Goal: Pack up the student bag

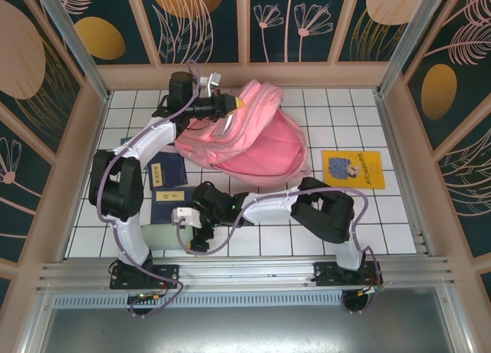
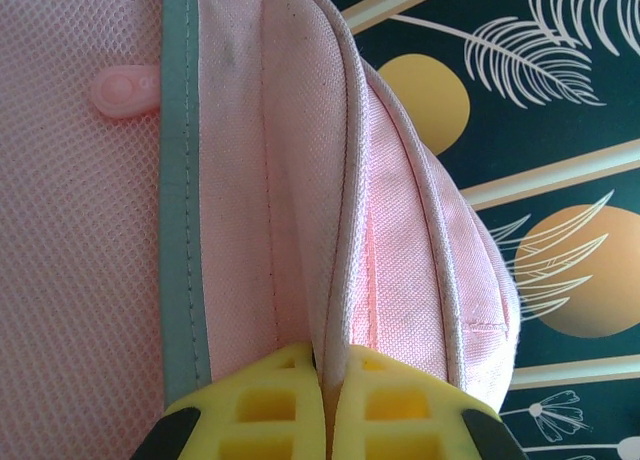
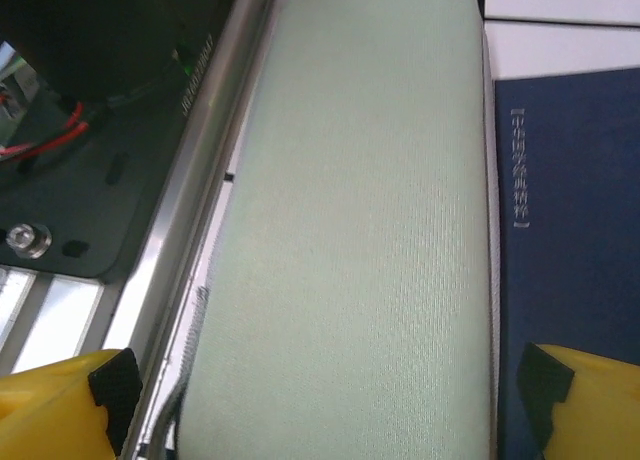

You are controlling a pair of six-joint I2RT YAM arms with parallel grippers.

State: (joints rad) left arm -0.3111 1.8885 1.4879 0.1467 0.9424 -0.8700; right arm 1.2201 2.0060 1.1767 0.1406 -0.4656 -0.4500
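The student bag [image 1: 257, 142], a large pink backpack, lies on the white tiled table at the back centre. My left gripper [image 1: 236, 104] is at its upper edge. In the left wrist view the yellow fingers [image 2: 270, 405] are shut on a piped fold of the student bag [image 2: 300, 180], beside a grey reflective stripe [image 2: 180, 180]. My right gripper [image 1: 198, 236] hangs low at the front left over a pale green fabric case [image 1: 161, 236]. Seen from the right wrist, my right gripper [image 3: 330, 380] is open, its yellow fingertips [image 3: 60, 400] standing apart on either side of the case [image 3: 360, 230].
Two dark blue books [image 1: 165, 171] [image 1: 170, 202] lie left of the bag; one [image 3: 575, 230] sits right beside the green case. A yellow book [image 1: 353, 169] lies at the right. An aluminium rail [image 3: 200, 180] runs along the case's other side, at the table's front edge.
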